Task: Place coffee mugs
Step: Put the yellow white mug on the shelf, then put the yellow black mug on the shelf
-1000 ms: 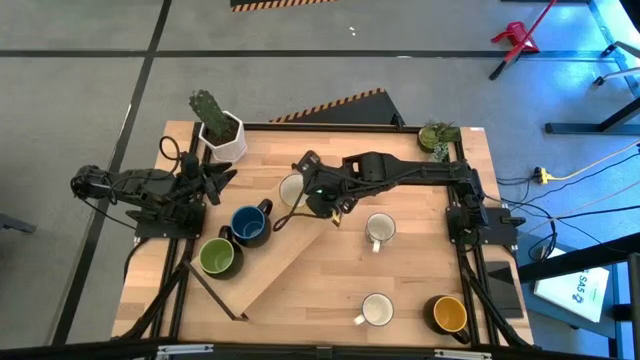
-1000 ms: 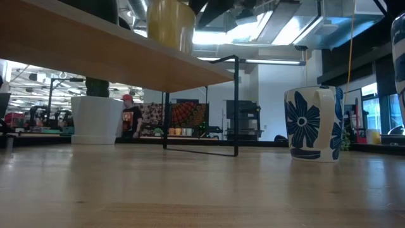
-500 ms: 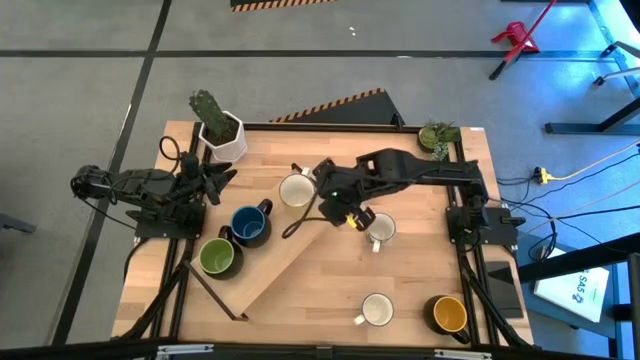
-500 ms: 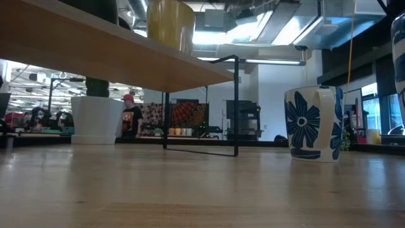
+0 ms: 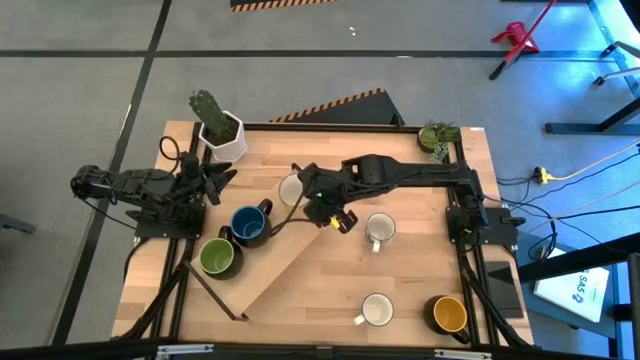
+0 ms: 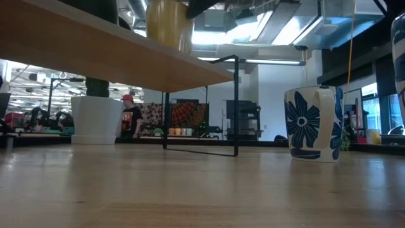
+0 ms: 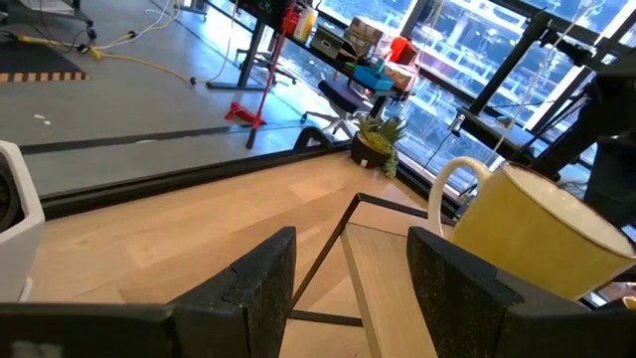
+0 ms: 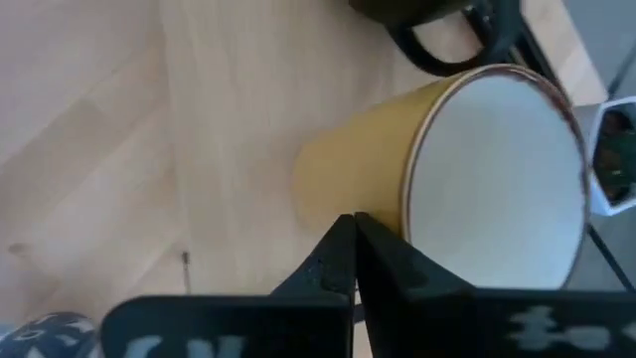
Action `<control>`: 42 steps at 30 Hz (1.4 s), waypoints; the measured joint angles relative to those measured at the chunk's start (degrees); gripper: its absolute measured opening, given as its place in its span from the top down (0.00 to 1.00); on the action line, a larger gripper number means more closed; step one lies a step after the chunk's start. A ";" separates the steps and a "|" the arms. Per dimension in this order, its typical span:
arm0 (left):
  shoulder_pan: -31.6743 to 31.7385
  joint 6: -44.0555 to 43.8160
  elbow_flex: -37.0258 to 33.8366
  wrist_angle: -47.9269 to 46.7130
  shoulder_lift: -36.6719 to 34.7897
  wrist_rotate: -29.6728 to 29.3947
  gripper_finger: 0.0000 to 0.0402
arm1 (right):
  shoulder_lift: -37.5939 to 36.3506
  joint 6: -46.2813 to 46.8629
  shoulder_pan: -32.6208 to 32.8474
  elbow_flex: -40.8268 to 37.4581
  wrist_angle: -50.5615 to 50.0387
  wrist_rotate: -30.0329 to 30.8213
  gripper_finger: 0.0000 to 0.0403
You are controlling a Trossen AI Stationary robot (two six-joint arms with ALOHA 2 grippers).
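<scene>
My right gripper (image 5: 340, 220) was pinched together, empty, beside the cream mug (image 5: 292, 189); my left gripper (image 5: 218, 178) waited, spread apart.

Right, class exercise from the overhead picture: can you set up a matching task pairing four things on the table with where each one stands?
Things:
1. green mug
2. yellow-orange mug
3. cactus pot
4. small green plant

Places, as the high view shows the table:
a. upper right corner
b. lower right corner
c. beside the dark blue mug
d. upper left corner

Pairs: 1-c, 2-b, 3-d, 4-a
</scene>
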 joint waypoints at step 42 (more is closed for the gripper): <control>0.00 1.55 0.01 -0.04 0.00 0.00 0.53 | -4.47 29.38 1.56 -1.21 -20.18 0.92 1.00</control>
